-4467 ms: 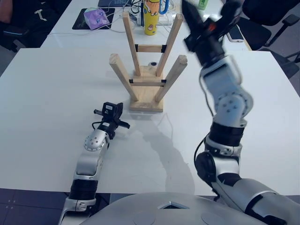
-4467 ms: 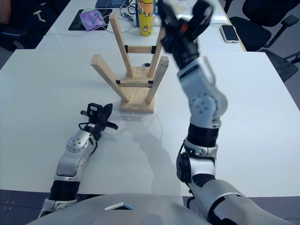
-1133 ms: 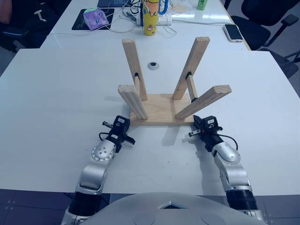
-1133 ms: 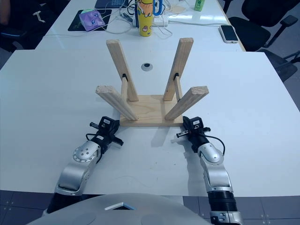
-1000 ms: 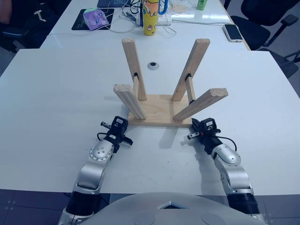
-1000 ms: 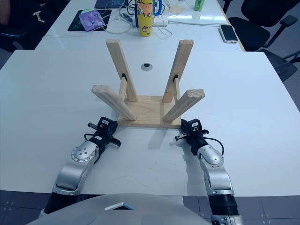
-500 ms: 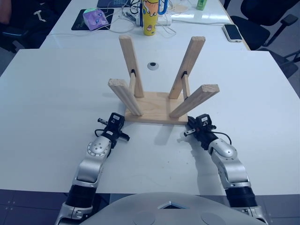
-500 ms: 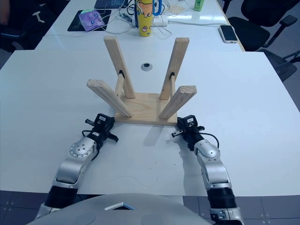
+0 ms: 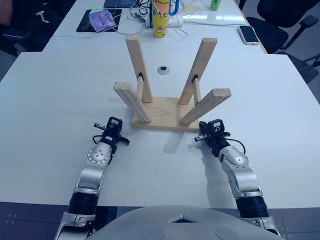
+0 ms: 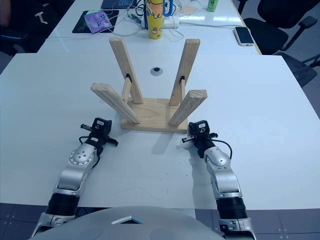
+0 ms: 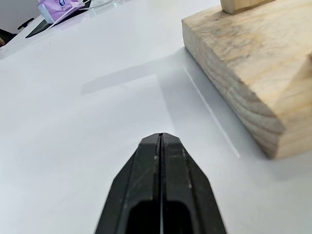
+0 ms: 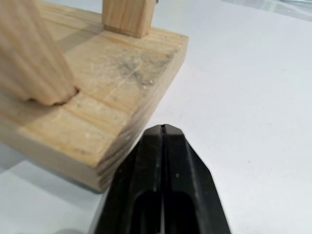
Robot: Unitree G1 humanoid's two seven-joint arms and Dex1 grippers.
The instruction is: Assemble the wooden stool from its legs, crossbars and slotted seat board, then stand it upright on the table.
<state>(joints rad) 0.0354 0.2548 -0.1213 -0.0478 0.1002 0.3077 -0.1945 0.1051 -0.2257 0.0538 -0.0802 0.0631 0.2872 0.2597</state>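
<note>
The wooden stool stands upside down on the white table [image 9: 60,90], its seat board [image 9: 160,116] flat and its legs [image 9: 138,65] pointing up and outward. Short crossbars [image 9: 195,90] join the legs on each side. My left gripper [image 9: 114,128] rests low on the table, shut and holding nothing, a little left of the board's near left corner [image 11: 234,83]. My right gripper [image 9: 210,130] is shut with nothing in it, its tip [image 12: 163,129] close to the board's near right corner [image 12: 122,146].
A small round grommet [image 9: 162,70] sits in the table behind the stool. On the far desk stand a yellow cup [image 9: 160,20], a purple pouch [image 9: 102,19] on a black mat, cables and a phone [image 9: 248,34].
The stool has slid a little away and to the left over the last second. My left gripper has drawn off to the left of the board; my right gripper followed the near right corner.
</note>
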